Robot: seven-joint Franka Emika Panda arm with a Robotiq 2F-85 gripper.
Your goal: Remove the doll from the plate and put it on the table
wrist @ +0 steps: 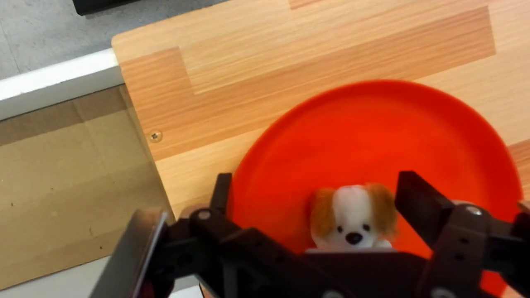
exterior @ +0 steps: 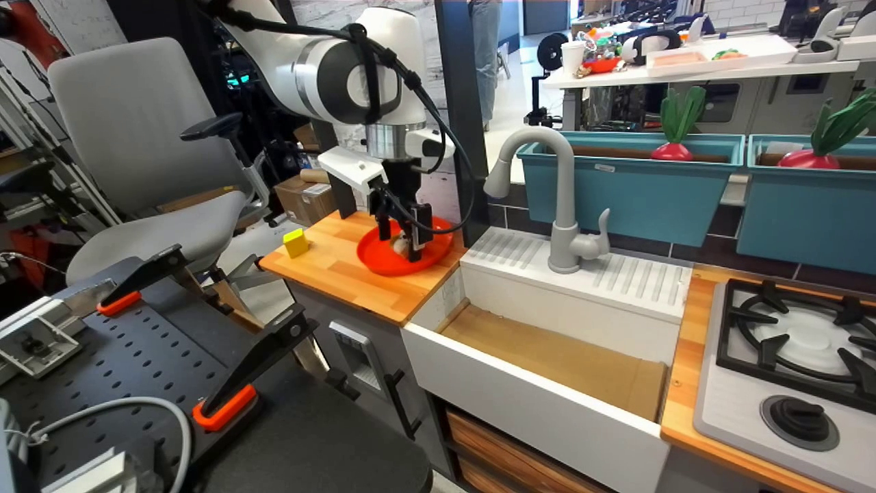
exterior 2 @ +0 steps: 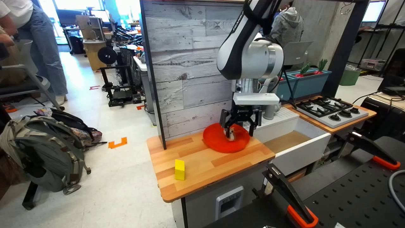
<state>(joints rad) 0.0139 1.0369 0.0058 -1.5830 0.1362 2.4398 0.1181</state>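
The jaws of a robot arm stand wide apart above an orange-red plate, straddling a dog-faced doll, white with brown ears, that rests on the plate nearer one jaw than the other; whether the two touch cannot be told. The work appears poised at the grasp: the reach looks nearly done, while closing on the doll, lifting it off the plate and setting it on the wooden tabletop seem left to do. That smooth surface, patched in light and darker strips, carries the plate near one end and a yellow block well apart near the other. Beside the plate's end, a white sink lined with cardboard sits under a gray faucet, with a stovetop past that. A wood-plank panel backs the tabletop, and teal planters stand behind the sink. Farther off, in an exterior view, a backpack lies on the floor, and a person in a gray hoodie is seen from behind.
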